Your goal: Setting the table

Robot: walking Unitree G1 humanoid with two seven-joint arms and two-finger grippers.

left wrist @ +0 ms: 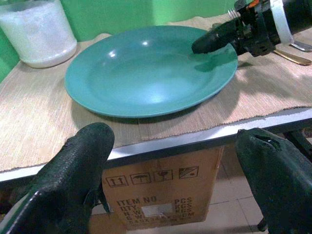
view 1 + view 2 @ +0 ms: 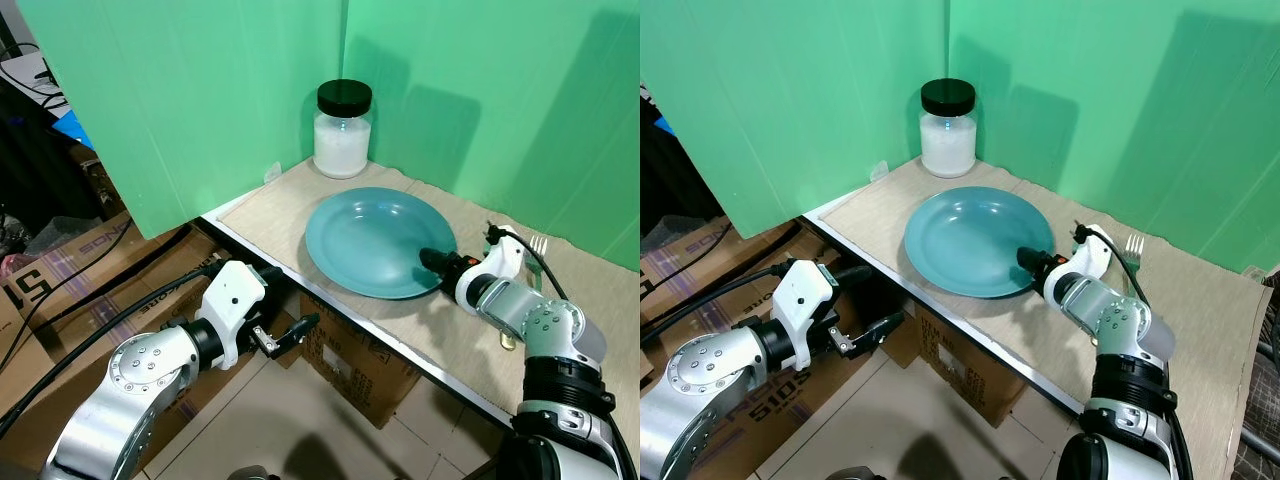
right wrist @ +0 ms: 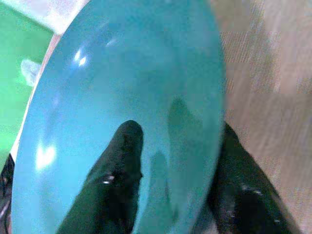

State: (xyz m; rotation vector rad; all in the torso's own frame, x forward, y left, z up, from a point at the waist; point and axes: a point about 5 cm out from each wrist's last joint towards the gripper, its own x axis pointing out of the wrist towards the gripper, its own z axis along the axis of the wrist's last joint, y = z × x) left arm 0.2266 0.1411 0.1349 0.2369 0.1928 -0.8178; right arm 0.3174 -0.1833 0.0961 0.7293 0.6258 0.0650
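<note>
Green panels [image 2: 200, 90] are standing upright behind the desk [image 2: 300, 265], meeting in a corner and catching soft shadows. A beige woven mat [image 2: 1200, 320] is covering the desk top. Below, cardboard boxes [image 2: 350, 365] are sitting on a pale tiled floor [image 2: 300, 420], with black cables [image 2: 80, 270] trailing across them.

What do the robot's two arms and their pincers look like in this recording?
Both arms are silver metal with rounded, bolted joints and white wrist housings. The left pincer and right pincer each have two long black fingers, textured in the left wrist view. A black cable runs along the right wrist.
</note>
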